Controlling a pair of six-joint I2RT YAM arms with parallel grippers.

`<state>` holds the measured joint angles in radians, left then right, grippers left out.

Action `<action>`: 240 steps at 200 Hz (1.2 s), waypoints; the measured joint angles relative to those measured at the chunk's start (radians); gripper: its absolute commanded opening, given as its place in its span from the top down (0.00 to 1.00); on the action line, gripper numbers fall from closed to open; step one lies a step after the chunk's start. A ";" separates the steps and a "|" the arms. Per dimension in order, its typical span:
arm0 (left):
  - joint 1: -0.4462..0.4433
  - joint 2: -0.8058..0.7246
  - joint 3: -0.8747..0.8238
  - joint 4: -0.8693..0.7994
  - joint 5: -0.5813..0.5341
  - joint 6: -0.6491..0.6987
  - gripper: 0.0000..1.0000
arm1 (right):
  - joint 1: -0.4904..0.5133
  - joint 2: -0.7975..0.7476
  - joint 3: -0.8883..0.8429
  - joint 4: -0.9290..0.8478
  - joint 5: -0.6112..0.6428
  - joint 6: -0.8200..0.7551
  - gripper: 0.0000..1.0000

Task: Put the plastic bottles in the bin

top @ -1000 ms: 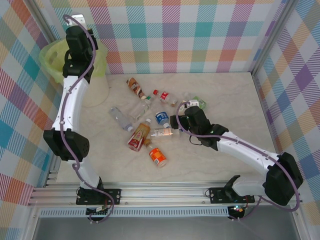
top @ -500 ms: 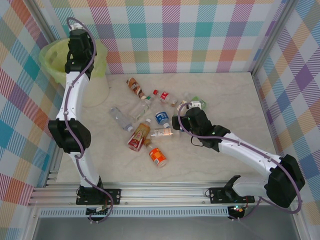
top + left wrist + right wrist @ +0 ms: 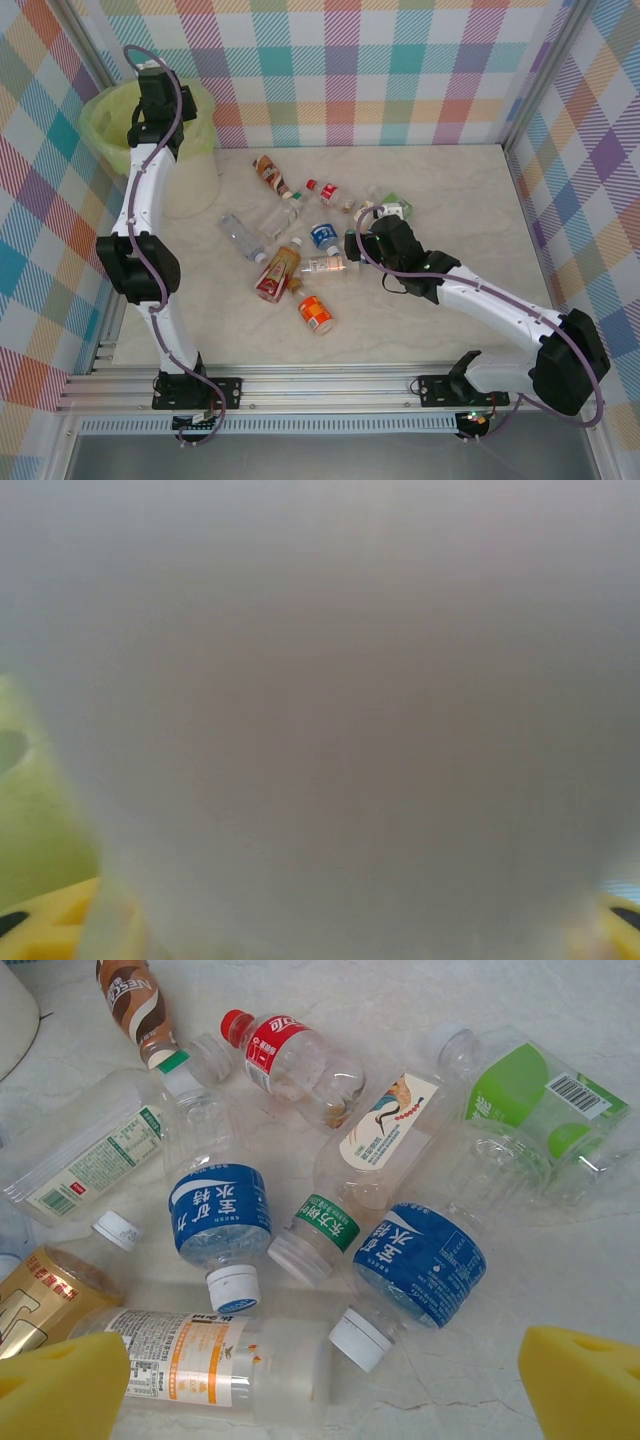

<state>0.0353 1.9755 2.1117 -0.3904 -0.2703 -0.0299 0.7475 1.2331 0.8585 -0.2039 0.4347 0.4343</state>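
Several plastic bottles lie jumbled mid-table: brown-labelled (image 3: 268, 172), red-labelled (image 3: 328, 193), green-labelled (image 3: 395, 208), blue-labelled (image 3: 322, 236), a gold-and-red one (image 3: 278, 272) and an orange one (image 3: 316, 313). My right gripper (image 3: 358, 240) hovers open at the pile's right side. Its yellow pads (image 3: 60, 1390) flank an orange-and-white-labelled bottle (image 3: 190, 1360) and a blue-labelled bottle (image 3: 420, 1260) below. The white bin (image 3: 110, 125) with its yellow-green bag stands at the far left. My left gripper (image 3: 155, 85) is over it. In the left wrist view its pads (image 3: 50, 920) sit far apart, with a blurred pale shape between them.
Plaid walls and metal frame posts close in the table on three sides. Bare marble-patterned tabletop (image 3: 460, 190) lies right of and in front of the pile. In the right wrist view, a second blue-labelled bottle (image 3: 222, 1215) and a red-labelled bottle (image 3: 290, 1055) crowd close together.
The left arm's wrist moved lower over the bin. The right gripper held still over the pile. The bottles have not moved.
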 measured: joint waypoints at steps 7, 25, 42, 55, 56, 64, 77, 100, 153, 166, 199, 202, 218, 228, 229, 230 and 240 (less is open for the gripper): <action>0.000 0.000 0.000 -0.003 0.004 -0.008 0.33 | 0.000 0.000 0.000 0.000 0.000 0.000 0.00; 0.000 0.000 0.000 -0.005 0.019 -0.032 0.24 | 0.000 0.000 0.000 0.000 0.000 0.000 0.00; 0.000 -0.002 0.000 -0.008 0.035 -0.049 0.16 | 0.000 0.000 0.000 0.000 0.000 0.000 0.00; 0.000 -0.007 -0.004 -0.010 0.050 -0.069 0.12 | 0.000 0.000 0.000 -0.001 0.000 0.000 0.00; 0.000 -0.009 -0.005 -0.011 0.051 -0.071 0.11 | 0.000 0.000 0.000 -0.001 0.000 0.000 0.00; 0.000 -0.018 -0.014 -0.011 0.063 -0.085 0.10 | 0.000 0.000 0.000 -0.004 -0.001 0.000 0.00; 0.000 -0.047 -0.042 -0.014 0.088 -0.106 0.08 | 0.000 0.000 -0.001 -0.012 -0.005 0.000 0.00; 0.000 -0.123 -0.125 -0.001 0.137 -0.146 0.06 | -0.002 0.000 -0.019 -0.019 -0.062 -0.012 0.00; 0.000 -0.304 -0.262 0.039 0.234 -0.249 0.00 | 0.008 0.000 -0.126 -0.011 -0.433 -0.086 0.00; 0.000 -0.343 -0.276 0.038 0.258 -0.277 0.00 | 0.023 0.000 -0.153 0.001 -0.489 -0.089 0.00; -0.013 -0.461 -0.378 0.082 0.299 -0.383 0.00 | 0.081 -0.002 -0.182 0.002 -0.534 -0.086 0.01; -0.016 -0.475 -0.396 0.088 0.300 -0.393 0.00 | 0.089 -0.002 -0.182 0.003 -0.534 -0.085 0.01; -0.043 -0.560 -0.515 0.139 0.292 -0.437 0.00 | 0.130 -0.002 -0.182 0.003 -0.523 -0.080 0.02; -0.069 -0.612 -0.587 0.154 0.285 -0.465 0.00 | 0.160 0.000 -0.182 0.003 -0.512 -0.077 0.01; -0.073 -0.618 -0.597 0.159 0.285 -0.471 0.00 | 0.165 0.001 -0.182 0.003 -0.510 -0.076 0.01; -0.075 -0.622 -0.602 0.161 0.285 -0.474 0.00 | 0.167 0.001 -0.182 0.003 -0.510 -0.076 0.01; -0.095 -0.666 -0.666 0.175 0.284 -0.501 0.00 | 0.198 0.010 -0.178 -0.002 -0.493 -0.076 0.01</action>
<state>-0.0601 1.3098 1.4452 -0.2150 0.0139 -0.5312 0.9459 1.2430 0.6804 -0.2054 -0.0582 0.3584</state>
